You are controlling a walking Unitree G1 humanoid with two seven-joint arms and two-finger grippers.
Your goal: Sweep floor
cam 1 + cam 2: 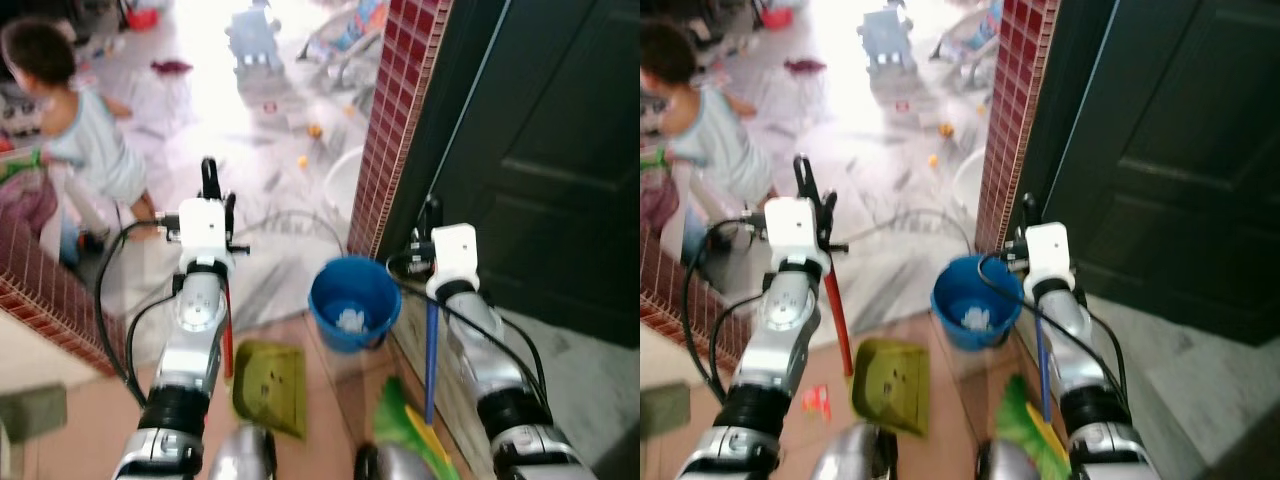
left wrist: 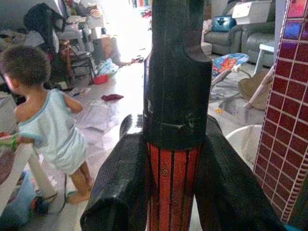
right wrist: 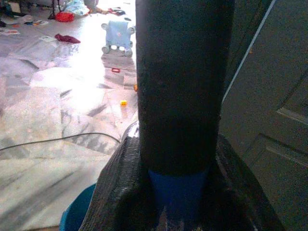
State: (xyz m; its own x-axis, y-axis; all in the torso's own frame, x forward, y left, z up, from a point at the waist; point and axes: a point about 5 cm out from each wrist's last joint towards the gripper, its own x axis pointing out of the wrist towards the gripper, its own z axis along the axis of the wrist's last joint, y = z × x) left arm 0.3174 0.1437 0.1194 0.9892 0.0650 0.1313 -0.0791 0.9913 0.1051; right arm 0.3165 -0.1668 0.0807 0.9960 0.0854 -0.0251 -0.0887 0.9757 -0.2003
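Note:
My left gripper [image 1: 210, 193] is shut on the red handle [image 2: 173, 190] of a yellow-green dustpan [image 1: 270, 385] that rests on the tan floor in front of me. The handle has a black cap, and my black fingers [image 2: 120, 187] clamp it from both sides. My right gripper [image 1: 428, 238] is shut on the blue broom handle [image 1: 431, 350]. The broom's green bristles [image 1: 398, 425] touch the floor beside the dark door. A small red scrap [image 1: 817, 400] lies left of the dustpan.
A blue bucket [image 1: 353, 300] with something white inside stands between the two handles. A red tiled pillar [image 1: 405, 100] and a dark door [image 1: 540, 150] are to the right. A child [image 1: 85, 140] stands at left by a red tiled wall [image 1: 40, 290]. Toys, a cable [image 1: 290, 215] and a white basin [image 1: 340, 180] litter the marble floor ahead.

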